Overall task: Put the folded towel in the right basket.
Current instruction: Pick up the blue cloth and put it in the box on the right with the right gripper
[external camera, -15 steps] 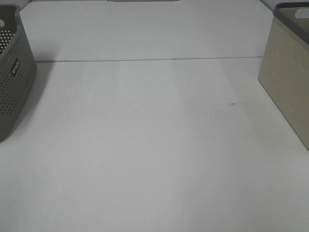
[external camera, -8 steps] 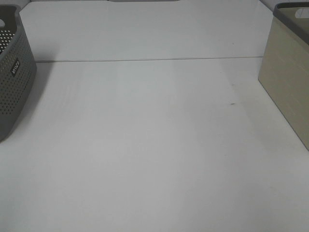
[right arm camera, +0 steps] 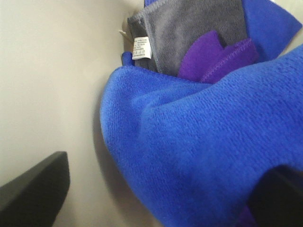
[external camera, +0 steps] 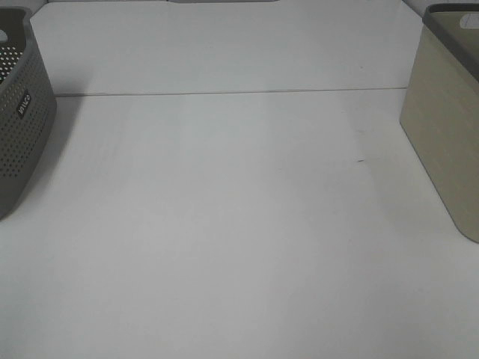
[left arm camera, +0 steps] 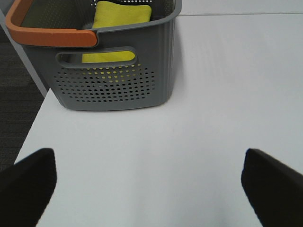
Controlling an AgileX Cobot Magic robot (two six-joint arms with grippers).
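Cloths (right arm camera: 189,33) are crowding the towel (right arm camera: 203,142) in the right basket (right arm camera: 47,71). My right gripper (right arm camera: 156,194) is hanging agape astride it; left gripper (left arm camera: 151,189) agape too.

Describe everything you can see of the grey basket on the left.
The grey plastic basket stands upright at the left of the white table. Its walls carry rows of small round holes, with a slotted grip cutout above them. An orange handle lies along the rim. Inside rests a yellow folded towel. A small dark label marks one wall.
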